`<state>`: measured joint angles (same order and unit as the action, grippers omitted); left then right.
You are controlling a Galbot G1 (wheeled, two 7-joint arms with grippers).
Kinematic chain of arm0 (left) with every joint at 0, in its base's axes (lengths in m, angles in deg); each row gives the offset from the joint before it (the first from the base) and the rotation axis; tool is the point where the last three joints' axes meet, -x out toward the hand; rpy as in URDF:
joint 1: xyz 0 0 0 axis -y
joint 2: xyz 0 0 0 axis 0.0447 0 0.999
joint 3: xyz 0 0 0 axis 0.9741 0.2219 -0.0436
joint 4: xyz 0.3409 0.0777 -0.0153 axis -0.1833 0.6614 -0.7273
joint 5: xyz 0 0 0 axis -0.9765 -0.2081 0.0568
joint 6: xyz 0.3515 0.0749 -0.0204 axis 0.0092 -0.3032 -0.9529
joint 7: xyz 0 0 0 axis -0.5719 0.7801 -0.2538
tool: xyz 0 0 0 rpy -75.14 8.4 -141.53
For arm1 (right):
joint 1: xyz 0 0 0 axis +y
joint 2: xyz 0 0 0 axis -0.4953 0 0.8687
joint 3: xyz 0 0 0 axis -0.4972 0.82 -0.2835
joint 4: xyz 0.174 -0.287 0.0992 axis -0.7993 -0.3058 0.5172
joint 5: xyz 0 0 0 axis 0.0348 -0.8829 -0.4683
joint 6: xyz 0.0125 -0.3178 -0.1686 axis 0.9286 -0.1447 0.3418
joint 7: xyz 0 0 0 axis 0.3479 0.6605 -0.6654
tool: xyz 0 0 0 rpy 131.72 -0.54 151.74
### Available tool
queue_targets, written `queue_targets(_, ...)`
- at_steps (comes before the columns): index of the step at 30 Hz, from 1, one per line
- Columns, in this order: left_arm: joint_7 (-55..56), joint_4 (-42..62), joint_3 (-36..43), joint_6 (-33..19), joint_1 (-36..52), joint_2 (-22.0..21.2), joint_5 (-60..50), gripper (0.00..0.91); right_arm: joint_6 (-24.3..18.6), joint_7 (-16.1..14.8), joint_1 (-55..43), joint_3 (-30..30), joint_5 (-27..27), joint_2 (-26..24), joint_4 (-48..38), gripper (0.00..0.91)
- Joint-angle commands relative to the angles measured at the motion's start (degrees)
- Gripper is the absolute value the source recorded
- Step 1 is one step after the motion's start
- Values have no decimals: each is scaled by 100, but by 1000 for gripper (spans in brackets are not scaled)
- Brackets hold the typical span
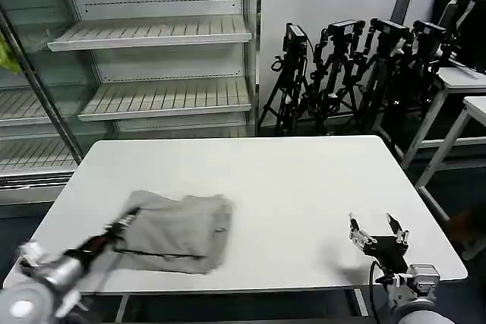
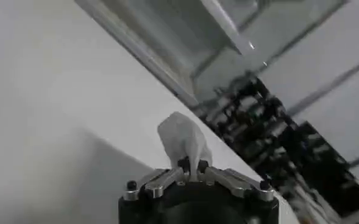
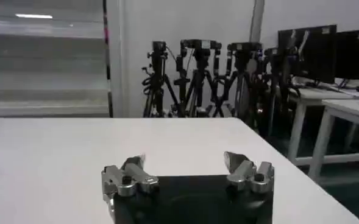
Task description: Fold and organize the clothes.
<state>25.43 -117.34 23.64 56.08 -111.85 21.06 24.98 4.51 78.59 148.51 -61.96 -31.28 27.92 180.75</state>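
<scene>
1. The left gripper [image 1: 129, 218] is at the left edge of the shirt [image 1: 178, 231], near the front left of the table [image 1: 304, 187].
2. Its fingers are squeezed together on a bit of the cloth. In the left wrist view, a small soft lump of the shirt [image 2: 182, 143] sticks up from between the fingers [image 2: 167, 178] of the left gripper [image 2: 191, 170].
3. The shirt is light grey and looks soft. It is held up by the left gripper over the left part of the table, with bumpy edges and a thin dark line along the side nearest the robot.
4. The right gripper [image 1: 377, 231] sits low over the front right part of the table, well apart from the shirt.
5. Its two fingers are spread wide and hold nothing. In the right wrist view, the right gripper [image 3: 185, 163] has shiny metal fingers [image 3: 133, 165] on a black base.
6. The table is white, flat and smooth, with round corners.
7. Behind the table stand white shelves [image 1: 152, 36] with ridged boards.
8. Beside them is a row of black tripods [image 1: 349, 73] with thin legs.
</scene>
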Motion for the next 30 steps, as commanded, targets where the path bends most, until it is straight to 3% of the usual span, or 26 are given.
queue_targets(1, -851, 775, -2563, -15, -489, 2182, -681, 10, -21, -41, -535, 323, 2, -29, -304, 907)
queue_targets(4, -1044, 286, -2061, -38, -498, 2148, -1732, 10, -97, -66, -386, 270, -22, -68, -256, 907)
queue_targets(6, -1094, -332, -1251, -58, -676, 1882, -3121, 10, -153, -89, -201, 217, -79, -55, -119, 907)
queue_targets(10, -826, -486, 1430, -391, -539, 1050, -5115, 10, -258, -103, 438, 43, -386, 109, 404, 907)
queue_targets(13, -398, -356, 3355, -371, 330, 221, -5871, 10, -324, -110, 731, 22, -624, 221, 717, 907)
queue_targets(16, 136, 242, 4500, -79, 1681, -592, -5744, 10, -340, -128, 750, 42, -881, 308, 683, 907)
queue_targets(19, 576, 497, 4913, -55, 2246, -1303, -5237, 10, -430, -131, 1026, -41, -1008, 395, 731, 907)
queue_targets(26, 1454, 1112, 5153, -60, 3231, -2076, -3186, 10, -502, -124, 1140, -123, -1062, 486, 620, 907)
queue_targets(30, 1640, 1757, 5292, -109, 3733, -2446, -2654, 10, -475, -124, 934, -62, -1063, 530, 380, 907)
